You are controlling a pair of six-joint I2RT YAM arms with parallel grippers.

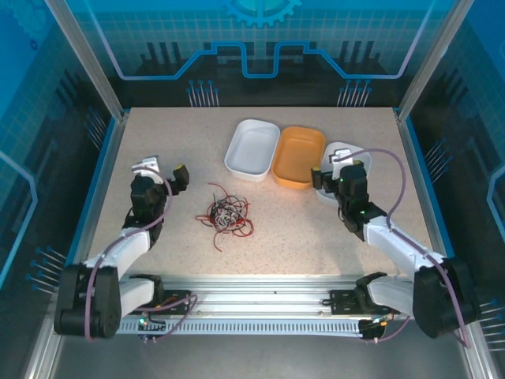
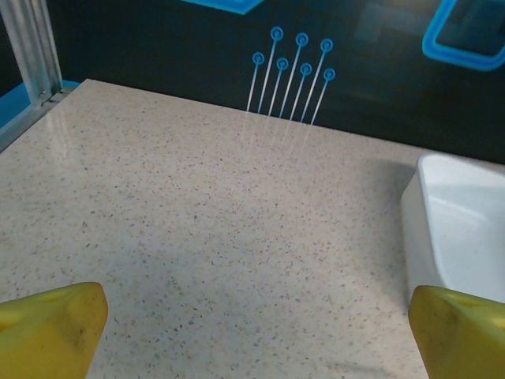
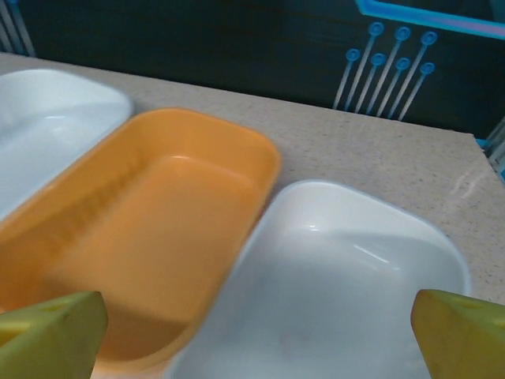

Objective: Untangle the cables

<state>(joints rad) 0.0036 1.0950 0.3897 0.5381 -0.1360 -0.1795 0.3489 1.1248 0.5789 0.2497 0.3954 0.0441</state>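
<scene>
Item, cables [image 1: 227, 213]: one loose knot of thin red, black and white wires; we found it on the table [image 1: 316, 237], in front of and between the two arms, nearer the left one; a few red ends straggled toward the near edge; nothing touched it.

Item, left gripper [image 1: 164, 169]: jaws spread wide, holding nothing; it stood over bare table to the left of the knot, apart from it; its wrist view looked between yellow fingertips [image 2: 51, 328] toward the far wall.

Item, right gripper [image 1: 335, 175]: likewise released and empty; poised over the right white tray [image 1: 338, 148], well apart from the knot.

Item, trays: white tray [image 1: 252, 148], orange tray [image 1: 299, 156] and a second white one, side by side along the far part of the table; all looked empty.

Item, step in hand, as we judged it: the approach, no wire yet taken. We reckoned it best to bring both grippers in to the knot from opposite sides; one to pin the mass, the other to take a single straggling end or outer loop; jaws to close low at the table, since such thin wire slips easily; the pull to go slowly outward, or the whole knot would likely drag along unloosened.
</scene>
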